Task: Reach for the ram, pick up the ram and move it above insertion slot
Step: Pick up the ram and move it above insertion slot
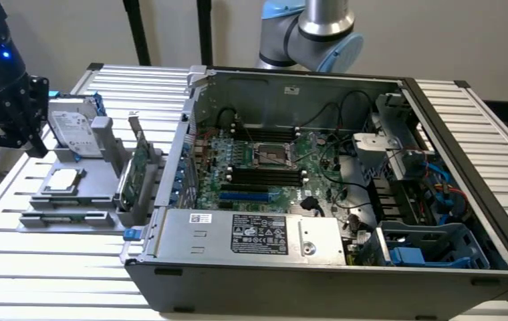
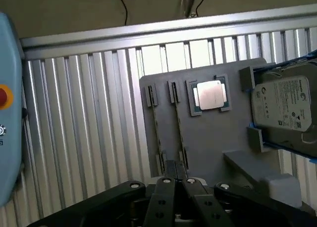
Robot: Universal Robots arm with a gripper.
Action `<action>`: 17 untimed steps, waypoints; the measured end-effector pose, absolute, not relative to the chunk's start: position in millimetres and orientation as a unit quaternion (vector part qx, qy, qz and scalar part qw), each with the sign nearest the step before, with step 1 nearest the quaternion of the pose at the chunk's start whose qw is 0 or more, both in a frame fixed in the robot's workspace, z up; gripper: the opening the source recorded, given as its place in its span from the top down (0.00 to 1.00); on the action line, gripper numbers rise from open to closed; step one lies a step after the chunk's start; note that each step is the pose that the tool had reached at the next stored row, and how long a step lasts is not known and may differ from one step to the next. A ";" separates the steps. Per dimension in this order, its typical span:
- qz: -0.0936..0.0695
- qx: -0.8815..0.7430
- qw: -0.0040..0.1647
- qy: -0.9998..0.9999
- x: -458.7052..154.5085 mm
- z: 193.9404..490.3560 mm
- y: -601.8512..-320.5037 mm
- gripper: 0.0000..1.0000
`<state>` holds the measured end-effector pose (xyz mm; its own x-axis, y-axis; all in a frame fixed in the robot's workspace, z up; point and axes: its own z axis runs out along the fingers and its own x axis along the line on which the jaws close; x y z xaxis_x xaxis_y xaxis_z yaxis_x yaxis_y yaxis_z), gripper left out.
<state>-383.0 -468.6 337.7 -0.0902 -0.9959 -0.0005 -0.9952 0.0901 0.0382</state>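
Observation:
Two ram sticks (image 2: pixel 179 130) stand on edge in narrow slots of a grey fixture plate (image 2: pixel 213 138), seen edge-on as thin dark-green strips. My gripper (image 2: pixel 174 173) hovers above that plate, near the end of the sticks, with its black fingers (image 2: pixel 166 187) pressed together and nothing between them. At the exterior view's left the gripper (image 1: pixel 21 134) hangs over the near end of the same fixture (image 1: pixel 102 180). The black insertion slots (image 1: pixel 263 175) lie on the motherboard inside the open computer case (image 1: pixel 325 267), well to the exterior view's right of the gripper.
On the fixture also sit a square CPU (image 2: pixel 208 95), a silver hard drive (image 2: pixel 283 105) in blue rails and a wider green expansion card (image 1: pixel 134 177) standing on edge. A teach pendant (image 2: pixel 10 113) lies on the ribbed aluminium table (image 2: pixel 89 128). Cables and drive cages crowd the case.

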 end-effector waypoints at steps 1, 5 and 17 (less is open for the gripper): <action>-0.014 0.681 0.013 -0.732 -383.0 337.3 -468.6 0.89; -0.014 0.707 0.013 -0.707 -382.9 335.7 -468.6 0.89; -0.012 0.765 0.014 -0.644 -388.4 331.8 -468.6 0.88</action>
<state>-388.4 -468.6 331.8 0.1712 -0.9852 -0.0009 -0.9846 -0.1711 0.0362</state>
